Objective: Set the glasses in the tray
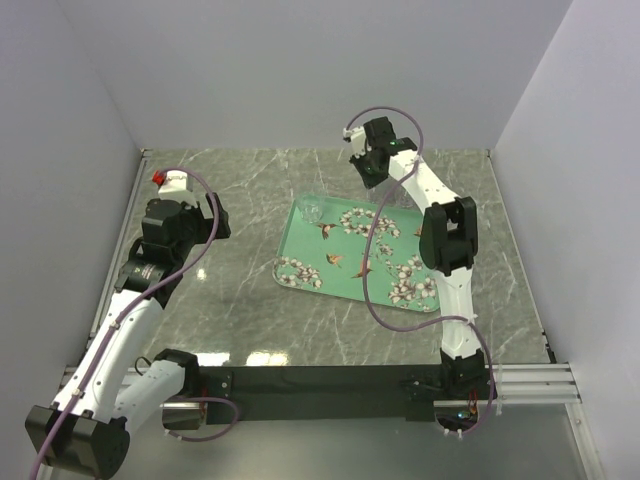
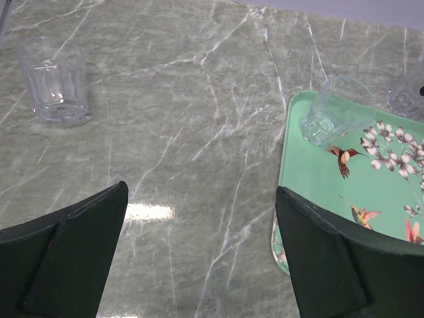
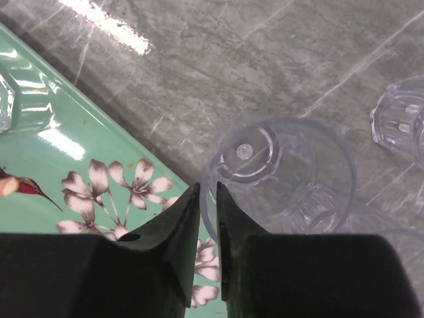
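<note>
Presently: grey-green marble counter (image 1: 250,300), white walls (image 1: 300,70), mint tray (image 1: 305,240) at centre.
Left arm (image 1: 140,290) bent, left claw (image 2: 200,199) gaping wide over counter near first tumbler (image 2: 53,79); right arm (image 1: 445,240) stretched to tray's far edge, right claw (image 3: 208,189) closing on rim of second tumbler (image 3: 285,172); third tumbler (image 1: 313,211) inside tray.

From overhead only one glass (image 1: 312,210) on the tray (image 1: 310,245) shows, and any by the right arm (image 1: 445,240) are too faint to make out. At the left wrist a left finger (image 2: 338,265) hides the tray's near part, and the right edge cuts another glass (image 2: 405,96). At the right wrist the right fingers (image 3: 159,265) cover the near rim of the glass (image 3: 285,172) they are closing on, and both side edges clip more glasses (image 3: 397,122).
</note>
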{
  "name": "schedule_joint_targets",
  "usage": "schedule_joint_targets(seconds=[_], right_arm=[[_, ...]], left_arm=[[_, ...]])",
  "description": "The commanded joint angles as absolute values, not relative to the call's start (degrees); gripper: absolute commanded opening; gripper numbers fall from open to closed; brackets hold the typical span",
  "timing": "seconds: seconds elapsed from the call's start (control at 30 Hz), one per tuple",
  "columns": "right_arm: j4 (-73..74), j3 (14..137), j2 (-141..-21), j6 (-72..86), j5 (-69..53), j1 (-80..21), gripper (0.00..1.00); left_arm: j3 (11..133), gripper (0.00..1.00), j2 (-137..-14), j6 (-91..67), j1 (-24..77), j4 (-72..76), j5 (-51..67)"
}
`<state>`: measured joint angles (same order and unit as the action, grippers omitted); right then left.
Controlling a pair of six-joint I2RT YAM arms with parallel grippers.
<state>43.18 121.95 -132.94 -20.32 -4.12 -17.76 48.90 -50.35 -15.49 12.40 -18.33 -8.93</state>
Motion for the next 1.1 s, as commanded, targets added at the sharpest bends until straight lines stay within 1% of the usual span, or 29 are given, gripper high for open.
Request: schedule_joint_targets(seconds=[0.0, 0.03, 0.17, 0.3, 0.47, 0.73, 1.07], right_arm=[[41.13, 124.72, -133.24, -20.74, -3.16, -18.28, 0.16], [40.87, 124.72, -133.07, -21.18, -3.25, -18.28, 0.10], [40.43, 124.63, -132.63, -22.15, -3.60, -18.28, 0.00], [39.73, 123.93, -131.23, -23.29, -4.31, -18.37, 0.00], [37.27, 121.29, -126.48, -25.14, -6.85, -18.28, 0.00], [31.38, 111.72, -117.61, -25.49, -10.81, -18.37, 0.00], [31.38, 103.89, -111.36, -25.84, -13.53, -18.28, 0.00]], left_arm=[[48.87, 0.99, -49.57, -14.59, 12.30, -17.23, -9.75], [48.69, 0.99, -49.48, -14.59, 12.30, -17.14, -9.76], [48.52, 0.99, -49.22, -14.50, 12.30, -17.05, -9.93], [48.69, 0.99, -49.31, -14.50, 12.22, -17.05, -10.11], [48.60, 0.99, -49.22, -14.50, 12.30, -17.05, -10.37], [48.52, 0.99, -48.78, -14.50, 12.22, -17.05, -10.81], [48.43, 0.99, -48.43, -14.50, 12.22, -16.88, -11.07]])
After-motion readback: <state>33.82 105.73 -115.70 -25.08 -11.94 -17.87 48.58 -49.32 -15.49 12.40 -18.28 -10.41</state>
